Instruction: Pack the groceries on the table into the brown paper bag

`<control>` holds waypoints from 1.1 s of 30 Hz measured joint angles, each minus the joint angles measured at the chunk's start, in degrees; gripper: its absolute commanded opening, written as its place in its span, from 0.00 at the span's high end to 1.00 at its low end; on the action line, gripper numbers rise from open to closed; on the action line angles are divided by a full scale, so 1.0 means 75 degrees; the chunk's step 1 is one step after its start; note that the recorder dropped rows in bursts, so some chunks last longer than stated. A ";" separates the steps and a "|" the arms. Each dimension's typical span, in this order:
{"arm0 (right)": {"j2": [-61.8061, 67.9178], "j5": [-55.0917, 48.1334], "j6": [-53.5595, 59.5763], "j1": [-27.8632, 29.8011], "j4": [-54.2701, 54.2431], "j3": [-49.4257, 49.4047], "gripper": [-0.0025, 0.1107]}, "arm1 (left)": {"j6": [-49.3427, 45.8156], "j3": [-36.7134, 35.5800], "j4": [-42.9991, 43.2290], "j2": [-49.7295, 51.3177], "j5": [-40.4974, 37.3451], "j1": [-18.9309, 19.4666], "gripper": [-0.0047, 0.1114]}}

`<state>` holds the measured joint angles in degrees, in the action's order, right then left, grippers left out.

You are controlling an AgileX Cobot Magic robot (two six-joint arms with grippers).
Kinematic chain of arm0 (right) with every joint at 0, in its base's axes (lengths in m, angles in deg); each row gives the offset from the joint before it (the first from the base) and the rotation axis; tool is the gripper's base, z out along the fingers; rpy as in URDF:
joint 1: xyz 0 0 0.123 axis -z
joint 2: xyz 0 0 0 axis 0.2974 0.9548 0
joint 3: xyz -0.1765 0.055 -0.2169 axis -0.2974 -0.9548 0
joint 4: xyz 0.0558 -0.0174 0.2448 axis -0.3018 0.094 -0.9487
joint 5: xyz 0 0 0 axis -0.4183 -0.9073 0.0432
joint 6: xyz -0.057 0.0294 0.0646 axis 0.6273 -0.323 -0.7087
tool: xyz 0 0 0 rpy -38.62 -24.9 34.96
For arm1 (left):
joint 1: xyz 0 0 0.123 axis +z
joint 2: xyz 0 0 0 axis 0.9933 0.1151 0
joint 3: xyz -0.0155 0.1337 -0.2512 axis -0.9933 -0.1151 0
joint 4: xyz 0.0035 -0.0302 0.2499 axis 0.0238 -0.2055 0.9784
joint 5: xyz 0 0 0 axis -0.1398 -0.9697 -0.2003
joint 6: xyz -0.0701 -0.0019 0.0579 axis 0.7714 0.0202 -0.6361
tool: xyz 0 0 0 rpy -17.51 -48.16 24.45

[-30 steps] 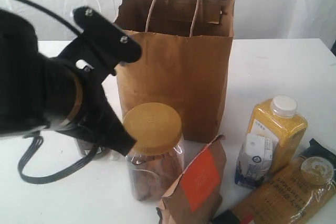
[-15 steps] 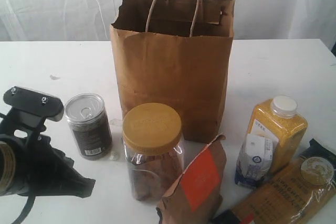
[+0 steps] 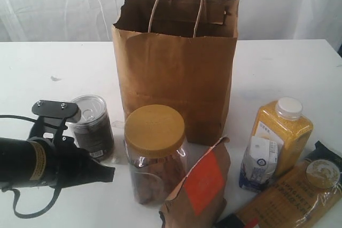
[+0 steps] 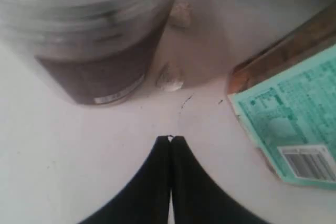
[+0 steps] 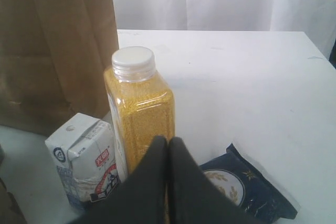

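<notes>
The brown paper bag (image 3: 176, 73) stands open at the middle back of the table (image 3: 283, 62). In front of it are the dark can (image 3: 92, 125), the tan-lidded jar (image 3: 156, 153), the brown pouch (image 3: 200, 185), the small carton (image 3: 259, 163), the yellow bottle (image 3: 281, 129) and the spaghetti packet (image 3: 294, 196). My left gripper (image 3: 109, 173) lies low in front of the can, shut and empty, its tip pointing at the jar's base. The left wrist view shows the gripper (image 4: 170, 139) in front of the can. My right gripper (image 5: 168, 140) is shut and empty, just short of the bottle (image 5: 139, 103).
The carton (image 5: 86, 156) stands against the bottle, and the packet's dark end (image 5: 247, 182) lies beside them. A white curtain hangs behind the table. Small crumbs (image 4: 169, 77) lie on the tabletop by the jar. The bag wall (image 5: 52, 51) rises behind the carton.
My left arm has come down from in front of the bag to the table's front left, then edged right in front of the can. The groceries have not moved.
</notes>
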<state>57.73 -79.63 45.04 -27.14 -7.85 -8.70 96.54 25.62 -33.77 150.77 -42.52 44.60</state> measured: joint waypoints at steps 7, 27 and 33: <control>0.0000 0.0000 0.0000 0.0000 0.0000 0.0000 0.98 | -0.0564 0.0049 -0.0230 0.0543 0.0296 0.0097 0.49; 0.0000 0.0000 0.0000 0.0000 0.0000 0.0000 0.98 | -0.0900 0.1252 -0.0245 0.1759 0.0015 0.0097 0.49; 0.0000 0.0000 0.0000 0.0000 0.0000 0.0000 0.98 | -0.0962 0.1295 -0.0259 0.1947 0.0015 0.0097 0.49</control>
<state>57.73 -79.63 45.04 -27.14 -7.85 -8.70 89.32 35.33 -35.71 165.38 -42.41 45.32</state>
